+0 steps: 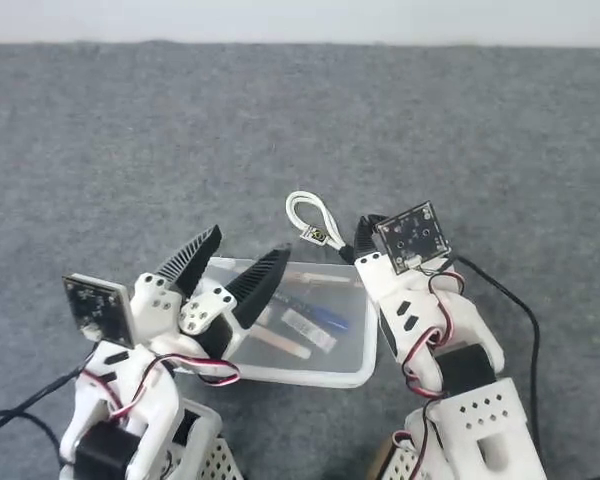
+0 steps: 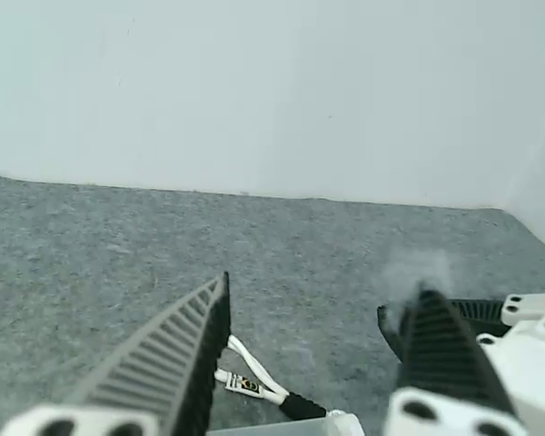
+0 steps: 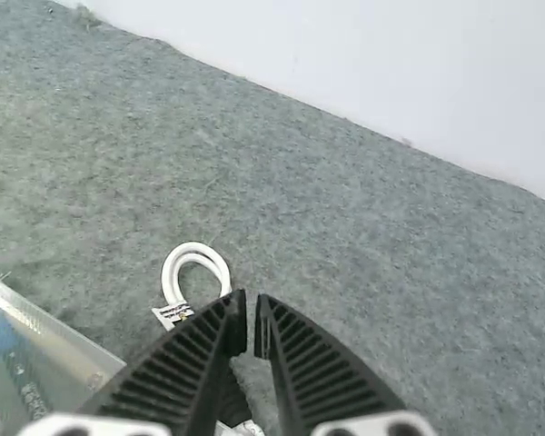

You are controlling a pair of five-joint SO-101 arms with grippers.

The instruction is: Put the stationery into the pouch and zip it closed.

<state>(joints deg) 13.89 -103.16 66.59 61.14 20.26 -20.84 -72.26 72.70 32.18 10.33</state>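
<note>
A clear plastic pouch [image 1: 352, 362] lies on the grey carpet between the two arms, with a blue pen [image 1: 325, 316] and pale stationery pieces [image 1: 282, 342] inside. A white cord loop [image 1: 304, 213] with a small tag lies on the carpet off the pouch's far corner. My left gripper [image 1: 251, 241] hangs open above the pouch's left half, holding nothing. My right gripper [image 1: 356, 242] is shut at the far right corner, its tips [image 3: 251, 298] just short of the cord loop [image 3: 195, 268]. Nothing shows between its fingertips. The left wrist view shows the loop [image 2: 250, 377] running into a black end piece.
Grey carpet [image 1: 300, 130] stretches to a white wall at the back. A black cable [image 1: 515, 310] trails beside the right arm. The pouch's corner [image 3: 36, 363] shows in the right wrist view.
</note>
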